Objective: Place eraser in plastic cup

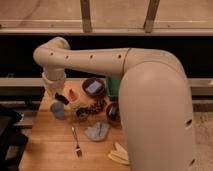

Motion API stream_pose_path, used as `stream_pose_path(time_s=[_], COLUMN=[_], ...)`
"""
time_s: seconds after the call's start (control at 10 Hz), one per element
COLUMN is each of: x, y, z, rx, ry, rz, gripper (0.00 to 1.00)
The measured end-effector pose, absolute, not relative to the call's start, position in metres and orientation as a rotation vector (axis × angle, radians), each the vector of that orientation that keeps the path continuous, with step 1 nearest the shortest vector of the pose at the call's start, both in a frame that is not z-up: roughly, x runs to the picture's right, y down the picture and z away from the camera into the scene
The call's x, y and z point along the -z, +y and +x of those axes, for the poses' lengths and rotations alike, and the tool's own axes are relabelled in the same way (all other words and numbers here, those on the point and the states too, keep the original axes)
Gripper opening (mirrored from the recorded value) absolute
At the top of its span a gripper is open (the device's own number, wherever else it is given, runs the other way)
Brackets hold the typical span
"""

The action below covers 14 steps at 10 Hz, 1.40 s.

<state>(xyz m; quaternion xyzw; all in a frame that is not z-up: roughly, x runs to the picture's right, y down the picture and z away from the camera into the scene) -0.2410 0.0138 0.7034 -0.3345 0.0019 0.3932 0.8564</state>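
The robot's bulky cream arm (pixel 150 110) fills the right of the view, hiding that side of the wooden worktop (pixel 47 145), cutting off a green object (pixel 112 87) and covering part of the red-brown bowl (pixel 112 112). The pincer (pixel 56 93) hangs at the worktop's back left corner, its fingers hard to make out against the wrist, clenched on the small black eraser (pixel 62 98), which juts tilted from its tip. The grey-blue plastic cup (pixel 57 109) stands just below eraser and pincer, well left of the maroon bowl (pixel 85 84) holding a blue-grey pad (pixel 94 87).
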Motion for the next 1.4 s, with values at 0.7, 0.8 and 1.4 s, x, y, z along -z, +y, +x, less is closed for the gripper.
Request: stream_pose_path(time_s=[0.7,0.8,1.4], x=[-0.705,-0.706,-0.719], y=[0.012,0.017,0.039], z=[-0.292,-0.297,-0.294], rx=[-0.724,-0.711,-0.716], ry=[-0.061,-0.058,-0.012], rz=[-0.743,-0.753,-0.802], gripper=[0.00,0.00,0.00])
